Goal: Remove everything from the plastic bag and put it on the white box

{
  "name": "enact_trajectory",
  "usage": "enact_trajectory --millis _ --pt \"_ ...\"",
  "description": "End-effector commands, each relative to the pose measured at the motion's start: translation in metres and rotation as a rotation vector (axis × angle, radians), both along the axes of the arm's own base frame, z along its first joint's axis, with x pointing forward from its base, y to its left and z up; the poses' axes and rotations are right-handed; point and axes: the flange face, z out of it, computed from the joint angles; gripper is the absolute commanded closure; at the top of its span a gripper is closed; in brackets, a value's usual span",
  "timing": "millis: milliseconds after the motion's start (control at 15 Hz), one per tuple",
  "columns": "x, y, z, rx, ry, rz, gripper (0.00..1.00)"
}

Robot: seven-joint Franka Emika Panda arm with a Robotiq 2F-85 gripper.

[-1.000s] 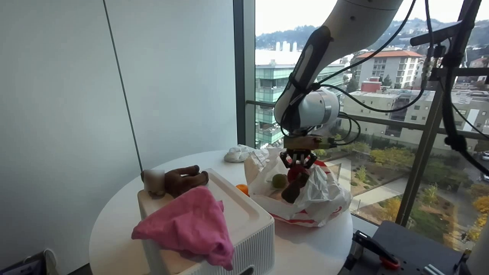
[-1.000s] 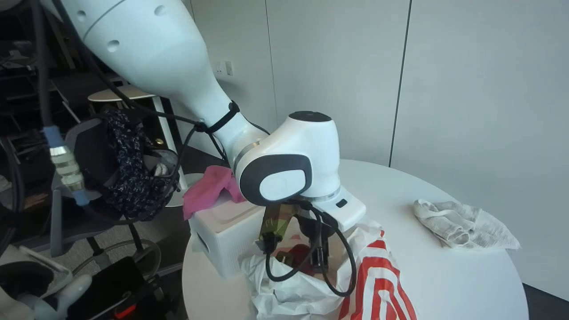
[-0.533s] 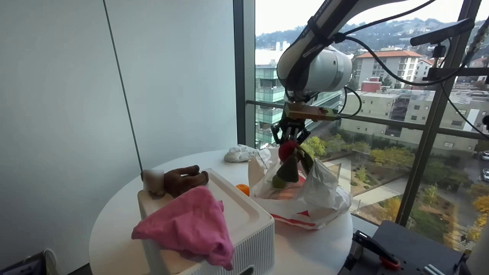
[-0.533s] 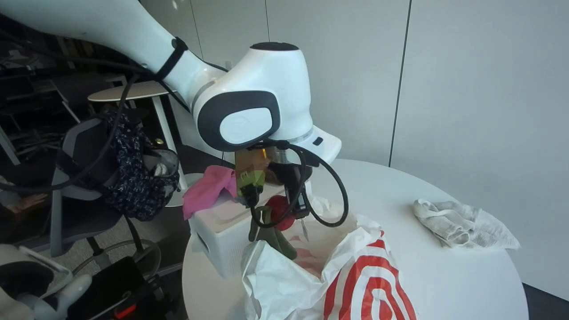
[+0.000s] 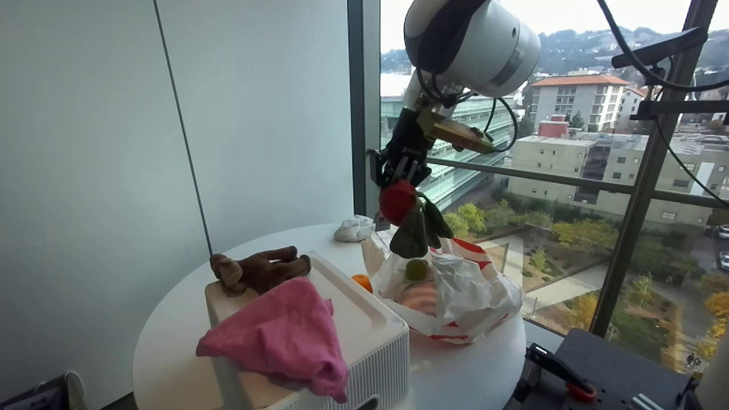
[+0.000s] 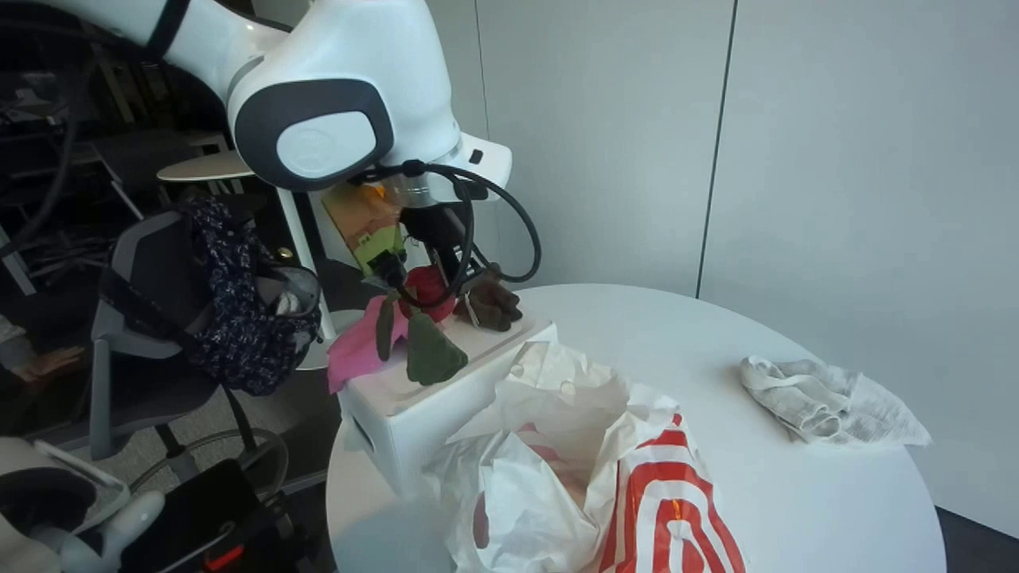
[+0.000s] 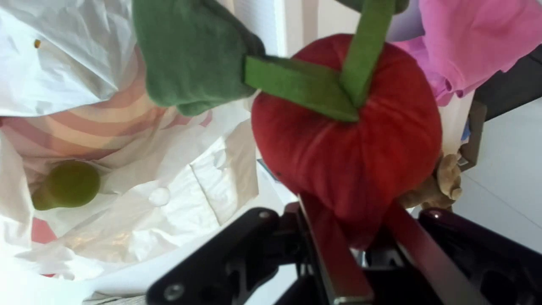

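My gripper (image 5: 401,177) is shut on the top of a red plush item (image 7: 347,156) with green straps and dark green cloth leaves (image 5: 411,234). It hangs tilted in the air, above the box-side edge of the plastic bag (image 5: 472,290). Inside the open, crumpled bag a green round fruit (image 7: 72,184) shows. Beside the bag stands the white box (image 5: 353,307); on its lid lie a pink cloth (image 5: 290,336), draped over one edge, and a brown plush (image 5: 267,270). The folds of the bag (image 6: 541,509) hide part of its inside.
An orange fruit (image 5: 362,281) sits between box and bag, partly hidden by the box. A crumpled whitish cloth (image 6: 828,402) lies on the round white table (image 6: 820,493). A tall window and a wall border the table. Cables hang along the arm.
My gripper has risen out of the bag with the red plush item in it and has swung toward the white box, tilting. The bag's opening has shifted slightly.
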Motion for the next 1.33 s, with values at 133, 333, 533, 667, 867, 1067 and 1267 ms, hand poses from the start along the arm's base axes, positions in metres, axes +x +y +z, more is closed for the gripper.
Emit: enact_trajectory --millis 133,333,533,667,867,1067,1267 --pt "-0.010 0.132 0.005 -0.012 -0.082 0.299 0.96" --pt "-0.005 0.204 -0.009 -0.078 -0.139 0.411 0.96" --pt "0.012 0.252 -0.030 -0.149 -0.191 0.485 0.96" --pt "0.031 0.265 -0.042 -0.204 -0.222 0.512 0.96" --pt "0.070 0.258 -0.046 -0.301 -0.260 0.515 0.96" --pt "0.103 0.262 -0.058 -0.347 -0.261 0.491 0.96" --pt "0.110 0.270 -0.076 -0.319 -0.226 0.492 0.64"
